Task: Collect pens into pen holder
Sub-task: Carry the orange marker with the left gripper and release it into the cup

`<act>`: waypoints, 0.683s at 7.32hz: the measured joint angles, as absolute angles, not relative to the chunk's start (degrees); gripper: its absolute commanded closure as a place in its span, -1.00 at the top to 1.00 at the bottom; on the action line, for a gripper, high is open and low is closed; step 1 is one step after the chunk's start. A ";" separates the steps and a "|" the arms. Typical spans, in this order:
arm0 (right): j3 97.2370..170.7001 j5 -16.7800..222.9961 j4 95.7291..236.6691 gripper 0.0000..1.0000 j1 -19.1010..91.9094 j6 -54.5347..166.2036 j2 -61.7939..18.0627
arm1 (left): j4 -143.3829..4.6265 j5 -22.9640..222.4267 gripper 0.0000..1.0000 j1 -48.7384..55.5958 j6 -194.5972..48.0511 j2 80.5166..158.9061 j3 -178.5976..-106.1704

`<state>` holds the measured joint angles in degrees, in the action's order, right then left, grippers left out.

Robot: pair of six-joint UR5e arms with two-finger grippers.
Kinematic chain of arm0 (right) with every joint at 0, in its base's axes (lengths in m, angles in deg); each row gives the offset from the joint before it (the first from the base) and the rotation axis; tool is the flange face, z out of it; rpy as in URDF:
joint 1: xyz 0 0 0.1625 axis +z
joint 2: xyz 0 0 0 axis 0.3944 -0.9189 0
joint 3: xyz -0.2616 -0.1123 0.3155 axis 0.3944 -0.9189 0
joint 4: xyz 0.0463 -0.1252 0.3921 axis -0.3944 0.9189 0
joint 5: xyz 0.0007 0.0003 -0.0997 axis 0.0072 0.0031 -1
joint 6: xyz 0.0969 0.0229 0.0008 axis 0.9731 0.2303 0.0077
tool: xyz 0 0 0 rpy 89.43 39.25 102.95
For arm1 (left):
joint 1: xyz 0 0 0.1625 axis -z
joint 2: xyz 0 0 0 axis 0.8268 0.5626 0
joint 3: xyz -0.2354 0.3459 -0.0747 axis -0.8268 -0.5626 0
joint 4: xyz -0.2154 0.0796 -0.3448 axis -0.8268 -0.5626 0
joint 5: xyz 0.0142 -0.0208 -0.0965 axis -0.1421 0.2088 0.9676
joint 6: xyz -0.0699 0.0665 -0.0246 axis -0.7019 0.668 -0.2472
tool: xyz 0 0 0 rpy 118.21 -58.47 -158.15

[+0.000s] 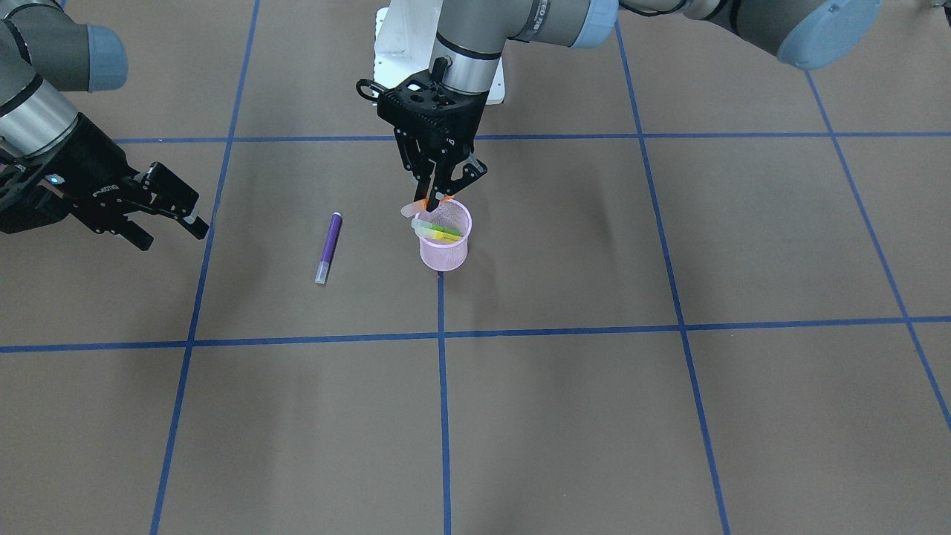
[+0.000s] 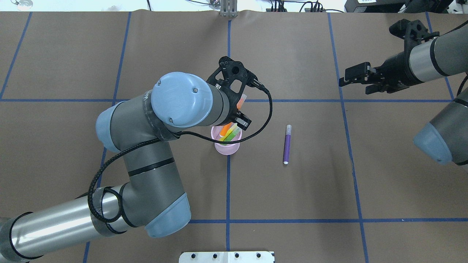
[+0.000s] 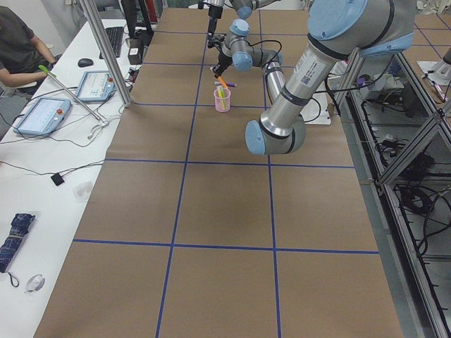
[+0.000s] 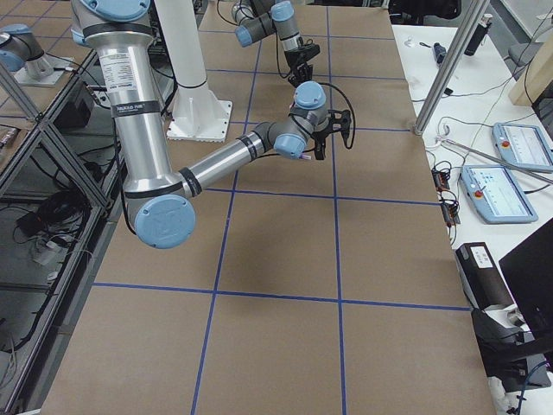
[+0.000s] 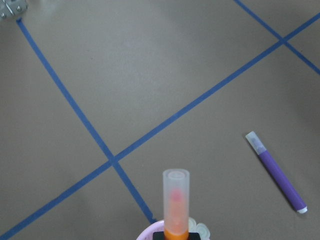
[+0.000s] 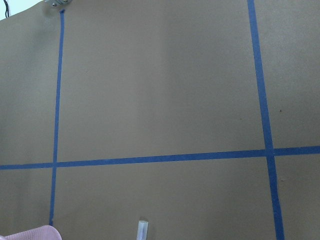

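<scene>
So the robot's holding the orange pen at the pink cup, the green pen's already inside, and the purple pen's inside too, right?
Not quite. The purple pen lies flat on the table beside the pen holder, not in it; the overhead view shows that. The left gripper does hold the orange pen at its rim, with the green pen inside.

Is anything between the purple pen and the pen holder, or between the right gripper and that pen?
Nothing visible lies between them: bare table separates the purple pen from the pen holder and from the open right gripper. Only the left gripper, shut on the orange pen, sits over the holder's mouth.
</scene>
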<state>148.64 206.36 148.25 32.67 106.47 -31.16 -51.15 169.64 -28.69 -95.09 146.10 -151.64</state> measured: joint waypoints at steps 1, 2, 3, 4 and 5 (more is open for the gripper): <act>148.64 206.38 148.25 0.97 32.67 106.50 -31.16 | -51.70 166.81 -1.00 -29.91 -95.12 145.72 -151.47; 148.64 206.38 148.25 0.97 32.67 106.54 -31.16 | -52.26 164.56 -1.00 -31.13 -95.12 145.50 -151.19; 148.64 206.38 148.25 0.97 32.67 106.56 -31.16 | -52.75 163.58 -1.00 -31.71 -95.13 145.45 -150.88; 148.64 206.39 148.25 0.97 32.67 106.57 -31.14 | -53.49 163.17 -1.00 -31.93 -95.16 145.44 -150.43; 148.64 206.37 148.25 0.97 32.67 106.59 -31.11 | -54.76 163.01 -1.00 -31.97 -95.18 145.42 -149.65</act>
